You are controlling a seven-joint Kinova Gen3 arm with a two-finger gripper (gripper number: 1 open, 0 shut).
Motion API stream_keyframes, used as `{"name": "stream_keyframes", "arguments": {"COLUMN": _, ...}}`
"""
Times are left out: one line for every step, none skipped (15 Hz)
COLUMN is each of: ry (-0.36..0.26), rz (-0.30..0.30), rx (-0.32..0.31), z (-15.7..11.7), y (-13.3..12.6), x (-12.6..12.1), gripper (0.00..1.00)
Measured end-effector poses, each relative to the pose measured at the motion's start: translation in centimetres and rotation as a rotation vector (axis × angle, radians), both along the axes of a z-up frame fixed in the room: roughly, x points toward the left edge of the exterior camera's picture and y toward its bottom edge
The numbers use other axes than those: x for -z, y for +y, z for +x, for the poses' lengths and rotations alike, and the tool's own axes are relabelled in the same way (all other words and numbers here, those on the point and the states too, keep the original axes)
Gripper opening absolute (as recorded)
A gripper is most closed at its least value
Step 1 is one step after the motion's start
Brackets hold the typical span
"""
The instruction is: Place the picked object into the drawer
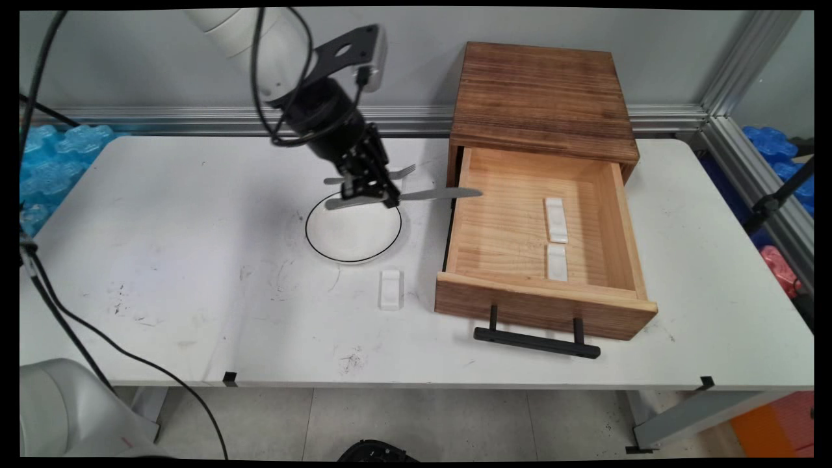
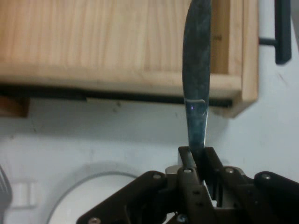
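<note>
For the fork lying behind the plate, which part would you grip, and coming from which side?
Grip the fork at its handle, left of the tines, coming from above with the fingers across its width. It lies flat on the table just behind the plate, handle left and tines right. The gripper is shut on the knife, so it is occupied.

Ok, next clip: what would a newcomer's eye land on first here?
Probably the black claw, shut on a table knife held level above the black-rimmed white plate, its blade tip reaching over the left wall of the open wooden drawer. Next, the two white cutlery rests lying inside that drawer, a third rest on the table below the plate, and a fork behind the claw.
</note>
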State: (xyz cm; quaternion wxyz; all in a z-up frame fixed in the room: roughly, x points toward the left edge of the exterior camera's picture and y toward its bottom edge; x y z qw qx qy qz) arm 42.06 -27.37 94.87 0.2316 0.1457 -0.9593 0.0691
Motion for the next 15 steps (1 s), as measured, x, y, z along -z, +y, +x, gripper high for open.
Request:
{"name": "stream_keyframes", "arguments": {"ry": 0.002, "rz": -0.004, "rx": 0.001, "z": -0.4, "y": -0.3, "x": -0.1, "gripper": 0.0}}
{"name": "stream_keyframes", "arguments": {"ry": 0.005, "rz": -0.011, "rx": 0.004, "z": -0.9, "y": -0.7, "x": -0.4, "gripper": 0.0}}
{"name": "stream_keyframes", "arguments": {"ry": 0.008, "rz": -0.018, "rx": 0.007, "z": -1.6, "y": -1.2, "x": -0.6, "gripper": 0.0}}
{"name": "stream_keyframes", "arguments": {"ry": 0.011, "rz": -0.025, "rx": 0.01, "z": -2.3, "y": -1.7, "x": -0.7, "gripper": 0.0}}
{"name": "stream_keyframes", "arguments": {"ry": 0.012, "rz": -0.03, "rx": 0.013, "z": -2.8, "y": -2.2, "x": -0.8, "gripper": 0.0}}
{"name": "stream_keyframes", "arguments": {"ry": 0.014, "rz": -0.037, "rx": 0.018, "z": -3.6, "y": -2.6, "x": -0.9, "gripper": 0.0}}
{"name": "stream_keyframes", "arguments": {"ry": 0.016, "rz": -0.045, "rx": 0.022, "z": -4.4, "y": -3.1, "x": -1.0, "gripper": 0.0}}
{"name": "stream_keyframes", "arguments": {"ry": 0.017, "rz": -0.05, "rx": 0.025, "z": -5.0, "y": -3.4, "x": -1.0, "gripper": 0.0}}
{"name": "stream_keyframes", "arguments": {"ry": 0.018, "rz": -0.055, "rx": 0.027, "z": -5.5, "y": -3.7, "x": -1.1, "gripper": 0.0}}
{"name": "stream_keyframes", "arguments": {"ry": 0.021, "rz": -0.06, "rx": 0.03, "z": -6.2, "y": -4.0, "x": -1.1, "gripper": 0.0}}
{"name": "stream_keyframes", "arguments": {"ry": 0.023, "rz": -0.066, "rx": 0.032, "z": -7.0, "y": -4.4, "x": -1.1, "gripper": 0.0}}
{"name": "stream_keyframes", "arguments": {"ry": 0.026, "rz": -0.071, "rx": 0.036, "z": -7.9, "y": -4.7, "x": -1.0, "gripper": 0.0}}
{"name": "stream_keyframes", "arguments": {"ry": 0.027, "rz": -0.076, "rx": 0.039, "z": -8.5, "y": -5.0, "x": -0.9, "gripper": 0.0}}
{"name": "stream_keyframes", "arguments": {"ry": 0.028, "rz": -0.078, "rx": 0.042, "z": -9.0, "y": -5.2, "x": -0.9, "gripper": 0.0}}
{"name": "stream_keyframes", "arguments": {"ry": 0.029, "rz": -0.082, "rx": 0.046, "z": -9.7, "y": -5.4, "x": -0.7, "gripper": 0.0}}
